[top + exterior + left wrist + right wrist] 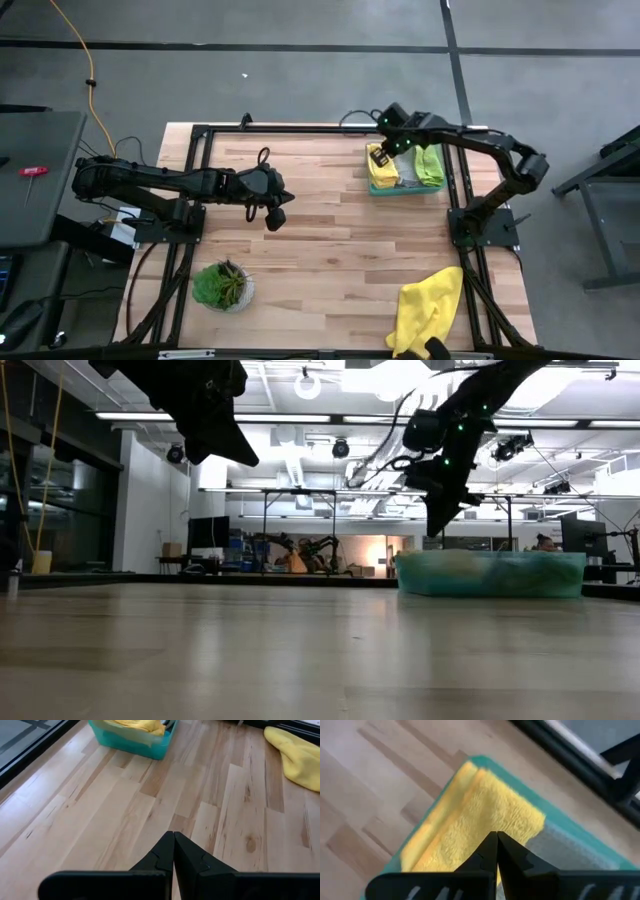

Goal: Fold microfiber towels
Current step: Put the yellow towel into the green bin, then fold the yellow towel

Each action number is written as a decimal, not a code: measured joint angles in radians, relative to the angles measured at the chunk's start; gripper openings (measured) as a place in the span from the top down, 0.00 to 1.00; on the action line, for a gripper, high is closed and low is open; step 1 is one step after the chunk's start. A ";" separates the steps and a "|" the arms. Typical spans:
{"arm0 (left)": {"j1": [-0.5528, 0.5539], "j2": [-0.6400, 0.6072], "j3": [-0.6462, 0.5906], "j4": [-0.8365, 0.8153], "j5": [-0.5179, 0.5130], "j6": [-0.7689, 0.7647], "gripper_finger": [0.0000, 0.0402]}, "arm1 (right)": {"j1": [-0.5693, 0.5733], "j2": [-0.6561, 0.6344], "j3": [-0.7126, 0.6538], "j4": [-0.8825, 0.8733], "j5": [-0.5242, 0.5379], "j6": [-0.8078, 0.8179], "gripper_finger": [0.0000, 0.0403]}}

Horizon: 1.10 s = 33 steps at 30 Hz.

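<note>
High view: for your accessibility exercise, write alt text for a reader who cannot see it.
Seen from above, a wooden table with two dark robot arms: the right gripper, shut, hangs over a green tray holding folded yellow and lime towels, while the left gripper, shut, hovers over bare wood. A loose yellow towel lies at one corner, a potted plant at another.

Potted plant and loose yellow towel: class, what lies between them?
Only bare wooden tabletop separates the potted plant from the yellow towel, per the high view.
</note>
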 joint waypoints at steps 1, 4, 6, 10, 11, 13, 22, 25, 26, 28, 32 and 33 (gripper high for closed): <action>0.000 0.000 0.000 0.000 0.000 0.000 1.00 | -0.012 0.000 0.007 -0.008 -0.022 -0.004 1.00; 0.000 0.000 0.000 0.000 0.000 0.000 1.00 | -0.032 0.015 -0.003 0.005 -0.055 0.008 1.00; 0.000 0.000 0.000 0.000 0.000 0.000 1.00 | -0.039 0.033 -0.022 0.044 -0.046 0.032 1.00; 0.000 0.000 0.000 0.000 0.000 0.000 1.00 | -0.044 0.101 -0.049 0.159 -0.005 0.094 1.00; 0.000 0.000 0.000 0.000 0.000 0.000 1.00 | -0.044 0.120 -0.049 0.186 -0.006 0.105 1.00; 0.000 0.000 0.000 0.000 -0.001 0.000 1.00 | -0.044 0.158 -0.049 0.220 -0.020 0.122 1.00; 0.000 0.000 0.000 0.000 -0.001 -0.008 1.00 | -0.043 0.035 -0.049 0.111 -0.050 0.082 1.00; 0.000 0.000 0.000 0.000 -0.002 -0.008 1.00 | -0.029 -0.103 -0.049 0.001 -0.082 0.023 1.00; 0.000 0.000 0.000 0.000 -0.003 -0.008 1.00 | -0.017 -0.153 -0.049 -0.039 -0.116 0.009 1.00; 0.000 0.000 0.000 0.000 -0.003 -0.008 1.00 | 0.023 -0.249 -0.049 -0.118 -0.209 0.005 1.00; 0.000 0.000 0.000 0.000 -0.004 -0.008 1.00 | 0.179 -0.408 -0.049 -0.250 -0.350 0.081 1.00; 0.000 0.000 0.000 0.000 -0.004 -0.008 1.00 | 0.234 -0.436 -0.052 -0.267 -0.372 0.115 1.00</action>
